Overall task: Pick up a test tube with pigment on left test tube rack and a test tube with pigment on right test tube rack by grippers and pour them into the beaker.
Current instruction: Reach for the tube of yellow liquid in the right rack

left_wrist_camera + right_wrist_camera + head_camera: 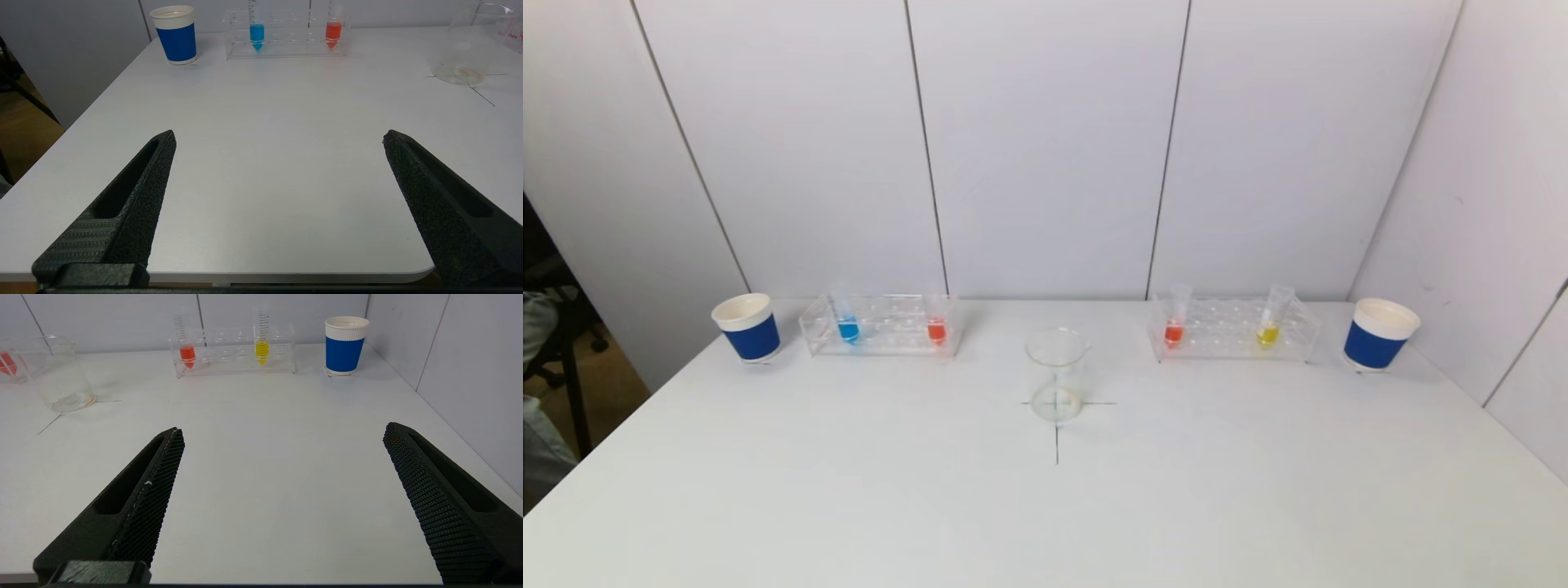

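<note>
Glass beaker [1057, 374] stands between two racks [880, 325] [1232, 328]; left claw [279, 136] and right claw [283, 430] gape wide over the near surface [1045, 506].

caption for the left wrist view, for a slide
Open left tool well above the table's near edge, facing the rack with blue and red tubes.

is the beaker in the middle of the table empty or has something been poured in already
Essentially empty. The beaker stands upright on the cross mark, clear through its walls, with only a faint residue on its base in the wrist views; no coloured liquid shows.
</note>
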Motion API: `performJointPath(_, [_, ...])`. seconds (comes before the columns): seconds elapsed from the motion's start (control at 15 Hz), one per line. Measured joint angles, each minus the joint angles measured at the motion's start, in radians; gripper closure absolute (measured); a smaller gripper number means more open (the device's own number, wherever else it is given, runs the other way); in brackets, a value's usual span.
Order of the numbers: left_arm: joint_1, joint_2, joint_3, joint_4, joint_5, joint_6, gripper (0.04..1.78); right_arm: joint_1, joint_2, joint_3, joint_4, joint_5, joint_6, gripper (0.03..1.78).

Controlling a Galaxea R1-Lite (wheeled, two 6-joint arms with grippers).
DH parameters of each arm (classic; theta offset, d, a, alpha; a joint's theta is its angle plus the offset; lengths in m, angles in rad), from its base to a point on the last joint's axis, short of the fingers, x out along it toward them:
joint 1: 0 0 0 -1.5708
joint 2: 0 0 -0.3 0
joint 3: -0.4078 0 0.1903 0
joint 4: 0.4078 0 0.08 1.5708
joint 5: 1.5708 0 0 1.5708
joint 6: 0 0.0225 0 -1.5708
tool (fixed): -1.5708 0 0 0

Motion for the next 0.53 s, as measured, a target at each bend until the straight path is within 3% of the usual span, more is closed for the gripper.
performJointPath(0.53, [0.0,0.0,0.0,0.0,0.0,0.0,0.05,0.0,0.0,0.0,0.0,0.0,0.0,0.04])
